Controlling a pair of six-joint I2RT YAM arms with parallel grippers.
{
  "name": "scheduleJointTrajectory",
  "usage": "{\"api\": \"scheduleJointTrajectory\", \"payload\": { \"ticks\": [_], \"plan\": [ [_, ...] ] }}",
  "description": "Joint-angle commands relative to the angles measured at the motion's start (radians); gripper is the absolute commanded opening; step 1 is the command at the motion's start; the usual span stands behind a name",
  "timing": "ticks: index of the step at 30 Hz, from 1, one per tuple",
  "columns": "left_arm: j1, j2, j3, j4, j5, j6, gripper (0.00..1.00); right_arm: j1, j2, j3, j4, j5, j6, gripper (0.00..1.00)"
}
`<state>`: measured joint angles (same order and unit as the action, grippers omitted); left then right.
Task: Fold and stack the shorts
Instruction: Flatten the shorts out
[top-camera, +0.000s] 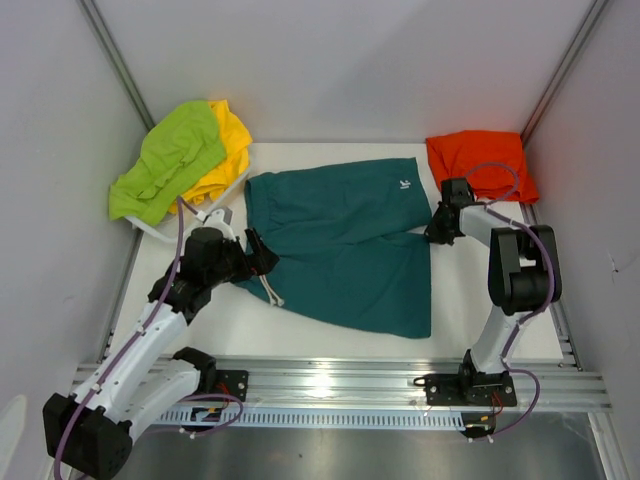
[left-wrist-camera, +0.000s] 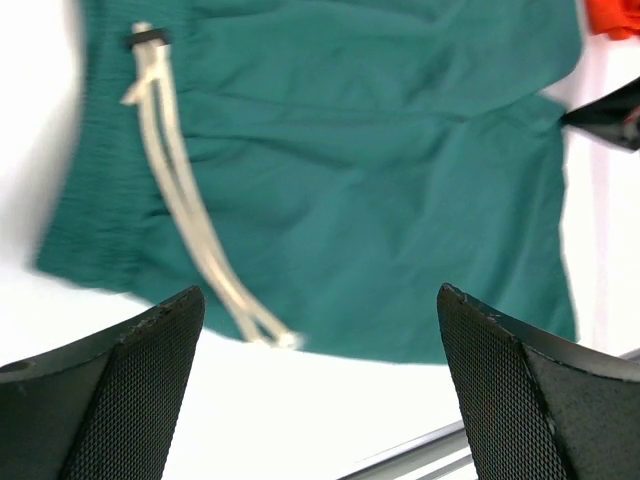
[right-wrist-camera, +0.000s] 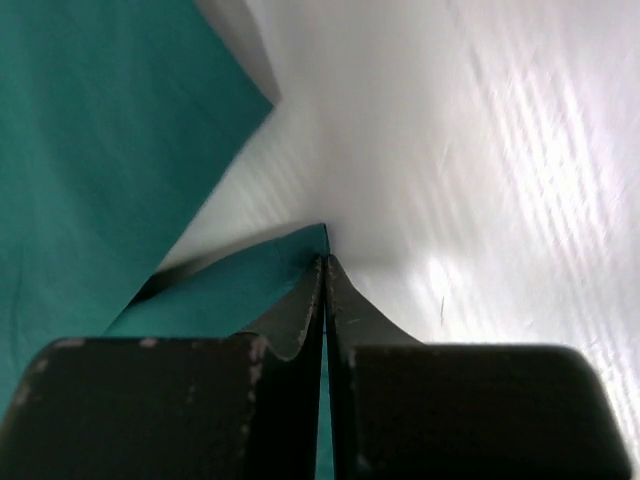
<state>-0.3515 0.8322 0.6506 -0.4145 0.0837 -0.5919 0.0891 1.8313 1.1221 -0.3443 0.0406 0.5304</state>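
At the right-hand edge of the teal shorts (top-camera: 340, 240), the right gripper (right-wrist-camera: 325, 262) is clenched, its two fingers pressed flat together with a thin fold of the teal hem pinched between them. How much cloth sits inside the grip is hidden by the fingers themselves. On the waistband side, the left gripper (left-wrist-camera: 318, 292) hangs with its jaws spread wide and nothing between them. The teal shorts lie spread out in the middle of the white table (top-camera: 300, 325), waistband to the left and legs to the right. A small white logo (top-camera: 404, 184) sits near the far right corner of the cloth, too small to read as letters. A pale drawstring (left-wrist-camera: 190, 220) trails from the waistband across the fabric toward the table, and its end is blurred in the left wrist view. The orange shorts (top-camera: 480, 160) lie in a compact pile in the far right corner, partly crossed by the right arm's cable. The lime green shorts (top-camera: 170, 165) are heaped over the yellow shorts (top-camera: 228, 150) at the far left. They cover most of the yellow pair and a white container (top-camera: 205, 214) underneath, of which only a bit of rim shows.
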Motion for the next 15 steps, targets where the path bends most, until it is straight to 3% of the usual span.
{"api": "scheduleJointTrajectory", "payload": {
  "ticks": [1,4,5,6,9,15],
  "plan": [
    [0.017,0.004,0.006,-0.035,-0.054,0.024,0.99,-0.022,0.075,0.117,-0.079,0.058,-0.03,0.0],
    [0.017,-0.014,-0.025,-0.024,-0.068,-0.009,0.99,-0.028,0.112,0.248,-0.172,0.052,-0.049,0.07],
    [0.017,-0.022,-0.04,-0.021,-0.071,-0.017,0.99,-0.028,0.093,0.255,-0.18,0.053,-0.055,0.19],
    [0.017,-0.03,-0.052,-0.018,-0.079,-0.038,0.99,-0.026,0.032,0.245,-0.186,0.062,-0.058,0.38],
    [0.019,-0.054,-0.08,-0.029,-0.124,-0.072,0.99,-0.032,-0.114,0.182,-0.223,0.068,-0.072,0.6],
    [0.028,-0.082,-0.162,0.009,-0.105,-0.135,0.99,-0.042,-0.439,-0.132,-0.288,-0.019,0.026,0.6]
  ]
}}
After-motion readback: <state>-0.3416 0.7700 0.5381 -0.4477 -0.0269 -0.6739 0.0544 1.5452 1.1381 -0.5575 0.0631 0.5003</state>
